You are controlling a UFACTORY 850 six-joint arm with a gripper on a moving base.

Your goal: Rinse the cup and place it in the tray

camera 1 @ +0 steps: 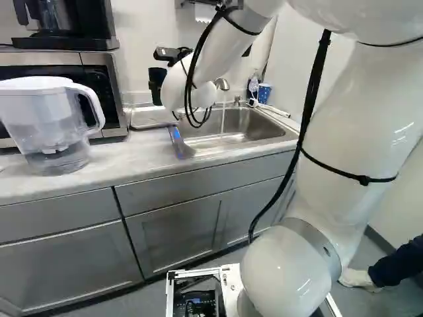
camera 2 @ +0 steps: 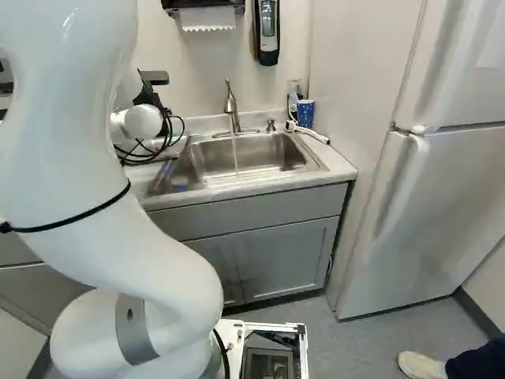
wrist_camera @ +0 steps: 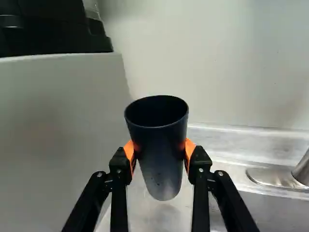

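At the left base view's middle, the black gripper (camera 1: 173, 55) shows only in part behind the arm's white wrist. A dark cup (camera 1: 156, 84) hangs there above the light tray (camera 1: 151, 117), which lies between microwave and sink. In the wrist view the gripper (wrist_camera: 160, 151) is shut on the dark tapered cup (wrist_camera: 161, 166), an orange pad against either side. The cup stands upright, its open mouth uppermost, over a pale shiny surface. Water runs in a thin stream from the faucet (camera 2: 231, 106) into the steel sink (camera 2: 245, 158). The cup's inside looks dark.
A water pitcher (camera 1: 51, 125) stands on the counter before the microwave (camera 1: 106, 92), which bears a black appliance (camera 1: 63, 23). A blue cup (camera 2: 305, 113) sits behind the sink's corner. The fridge (camera 2: 430, 197) stands at right, near a person's foot (camera 2: 422, 365).
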